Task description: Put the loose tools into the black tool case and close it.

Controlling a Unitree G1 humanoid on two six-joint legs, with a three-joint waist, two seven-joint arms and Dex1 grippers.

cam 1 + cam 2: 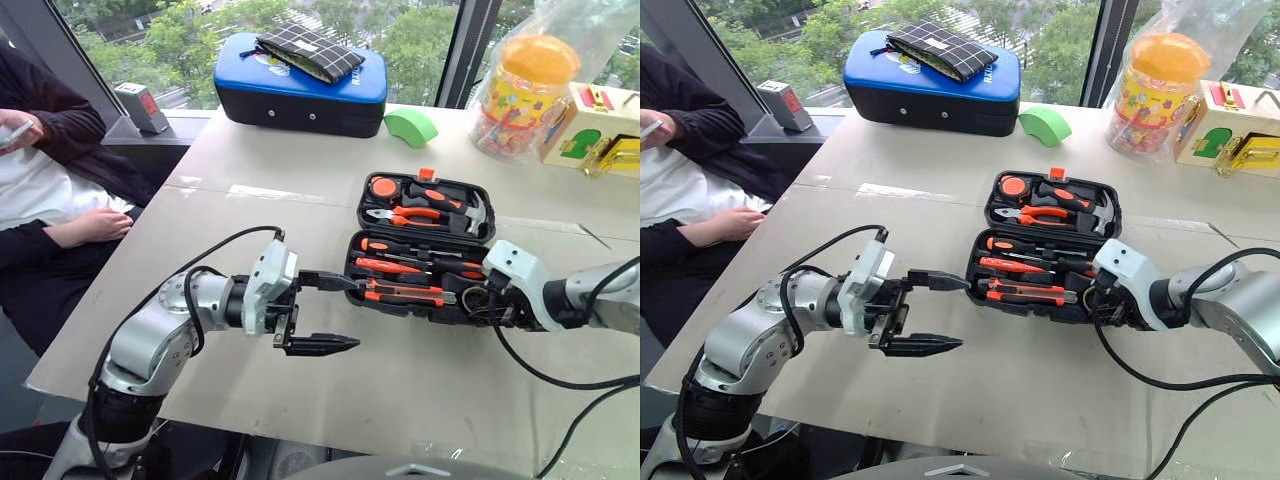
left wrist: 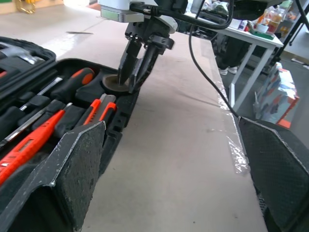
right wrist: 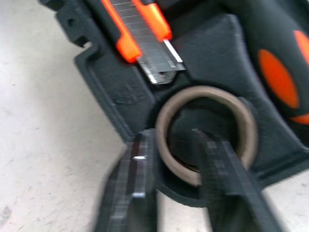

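One finger (image 3: 219,183) hides tape roll (image 3: 205,128), perhaps touching.

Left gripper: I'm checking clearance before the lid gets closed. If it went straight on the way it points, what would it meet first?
Probably the right gripper or its cable; the left gripper points past the near side of the black tool case, over bare tabletop, though depth is unclear.

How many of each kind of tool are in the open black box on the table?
Screwdrivers: 3
Utility knife: 1
Tape roll: 1
Pliers: 1
Hammer: 1
Tape measure: 1
Total: 8
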